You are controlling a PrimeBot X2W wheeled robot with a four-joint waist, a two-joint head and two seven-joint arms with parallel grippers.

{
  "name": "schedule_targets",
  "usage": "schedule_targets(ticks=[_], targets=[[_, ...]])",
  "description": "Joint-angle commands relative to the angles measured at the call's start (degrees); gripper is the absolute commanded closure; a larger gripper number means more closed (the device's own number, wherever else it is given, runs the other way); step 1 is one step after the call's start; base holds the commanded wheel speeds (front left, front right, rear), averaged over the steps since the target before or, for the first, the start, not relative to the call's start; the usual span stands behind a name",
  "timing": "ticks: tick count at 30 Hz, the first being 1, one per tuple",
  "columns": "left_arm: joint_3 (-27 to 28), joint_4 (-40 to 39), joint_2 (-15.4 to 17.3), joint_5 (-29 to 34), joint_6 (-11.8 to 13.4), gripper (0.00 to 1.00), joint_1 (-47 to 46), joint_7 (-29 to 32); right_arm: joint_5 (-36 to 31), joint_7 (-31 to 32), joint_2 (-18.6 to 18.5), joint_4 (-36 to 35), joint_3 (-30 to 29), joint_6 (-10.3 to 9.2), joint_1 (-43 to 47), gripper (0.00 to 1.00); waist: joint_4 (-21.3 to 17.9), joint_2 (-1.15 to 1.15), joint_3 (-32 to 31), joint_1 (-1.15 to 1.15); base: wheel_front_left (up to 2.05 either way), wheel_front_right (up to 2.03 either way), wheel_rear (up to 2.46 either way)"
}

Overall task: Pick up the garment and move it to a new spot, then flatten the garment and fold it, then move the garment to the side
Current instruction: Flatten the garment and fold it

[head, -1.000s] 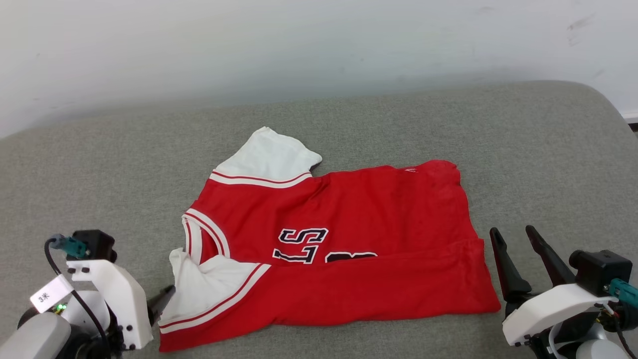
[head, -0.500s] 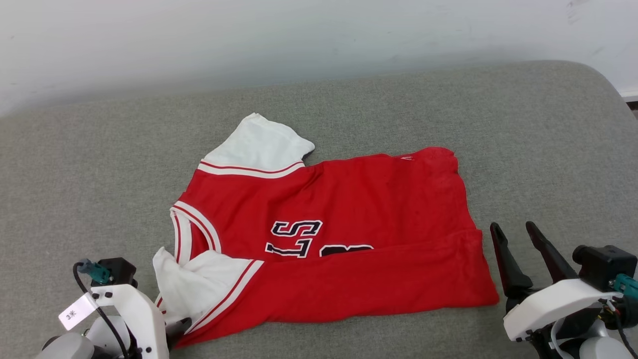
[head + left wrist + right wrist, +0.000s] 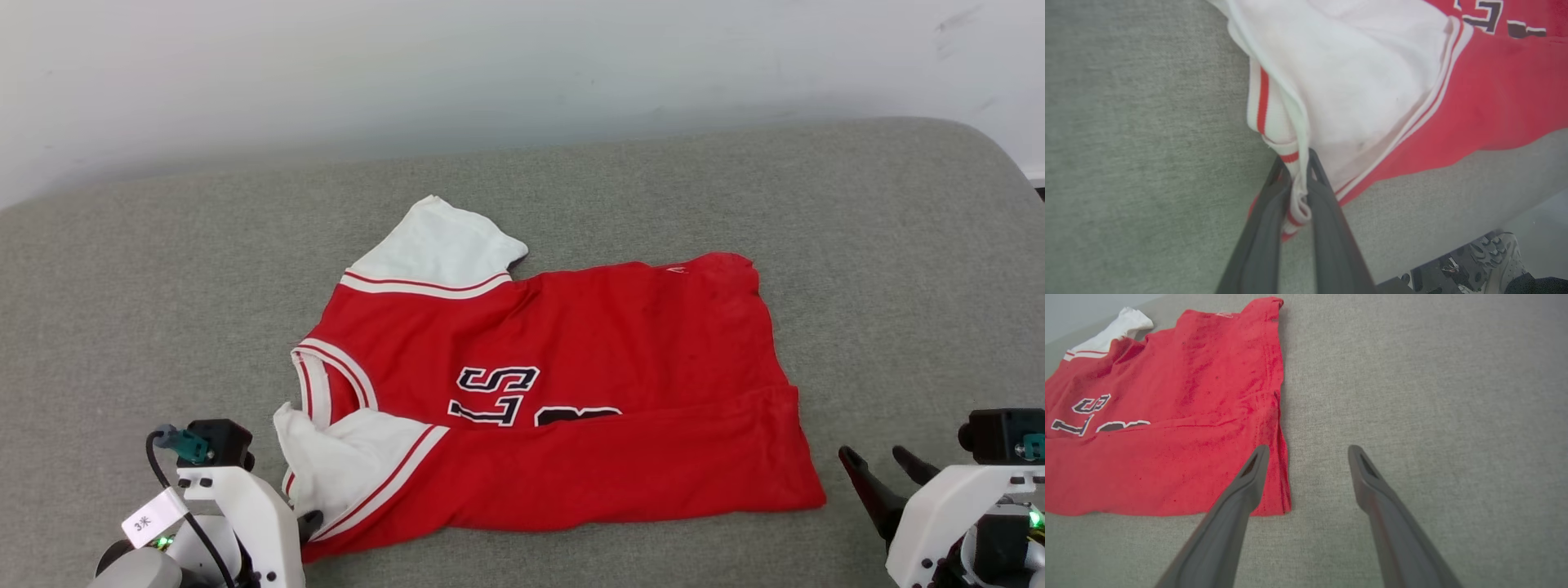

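Note:
The garment (image 3: 571,367) is a red jersey with white sleeves and black lettering, lying partly folded on the grey cushion, its near long edge turned over. My left gripper (image 3: 309,518) is at the garment's near left corner. In the left wrist view the left gripper (image 3: 1296,163) is shut on the striped hem of the white sleeve (image 3: 1355,90), with cloth bunched between the fingers. My right gripper (image 3: 875,459) stands open just off the garment's near right corner. In the right wrist view the right gripper (image 3: 1308,451) has its left finger over the garment's (image 3: 1167,437) red edge and holds nothing.
The grey padded surface (image 3: 898,269) stretches wide around the shirt, with a pale wall (image 3: 522,65) behind it. Its rounded right end falls away at the far right. A shoe (image 3: 1498,261) on the floor shows past the cushion's near edge in the left wrist view.
My left gripper moved in from beside the sleeve to the near left corner and shut on the sleeve hem. The right gripper drew back toward me, still open. The camera shifted slightly.

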Motion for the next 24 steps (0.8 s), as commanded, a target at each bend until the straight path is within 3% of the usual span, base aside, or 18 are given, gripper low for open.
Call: schedule_targets(ticks=[1, 7, 13, 20, 21, 22, 23, 24], targets=[[0.31, -1.21, 0.44, 0.52, 0.51, 1.00, 0.65, -0.49, 0.83, 2.80, -0.93, -0.03, 0.50, -0.05, 0.50, 0.00, 0.64, 0.00, -0.11, 0.00, 0.00, 0.00, 0.00], [1.12, -7.03, 1.85, 1.98, 2.23, 1.00, -0.32, -1.32, 4.15, 14.05, -2.87, -1.43, 2.86, -0.05, -0.77, 0.00, 2.18, 0.00, 1.69, 0.00, 0.00, 0.00, 0.00], [1.65, -9.76, 2.17, 2.58, 3.30, 1.00, -1.30, -1.56, 3.90, 15.92, -1.91, 1.16, 5.43, -0.05, -3.79, 0.00, 2.95, 0.00, 4.35, 0.00, 0.00, 0.00, 0.00], [1.45, -9.19, 1.44, 3.03, 2.79, 1.00, -1.79, -2.38, 5.32, 18.13, -0.72, 7.89, 9.63, -0.03, -5.69, 0.00, 3.39, 0.00, 6.33, 0.00, 0.00, 0.00, 0.00], [1.47, -9.09, 1.31, 2.99, 2.60, 1.00, -1.93, -2.50, 5.76, 18.37, -0.63, 8.31, 10.31, 0.01, -5.83, 0.58, 3.43, 0.00, 6.41, 0.00, 0.00, 0.00, 0.00], [1.45, -8.94, 1.21, 3.00, 2.54, 1.00, -2.03, -2.68, 6.05, 18.28, -0.73, 8.48, 10.81, 0.04, -6.15, 0.83, 3.46, 0.00, 6.42, 0.00, 0.00, 0.00, 0.00], [1.42, -8.70, 1.19, 3.10, 2.45, 1.00, -2.05, -2.89, 6.41, 18.26, -0.87, 8.66, 11.07, 0.04, -6.29, 1.00, 3.47, 0.00, 6.30, 0.00, 0.00, 0.00, 0.00], [1.37, -8.59, 1.15, 3.14, 2.29, 1.00, -1.99, -3.06, 6.60, 18.33, -1.20, 8.60, 11.28, 0.04, -6.41, 1.00, 3.45, 0.00, 6.02, 0.00, 0.00, 0.00, 0.00]])
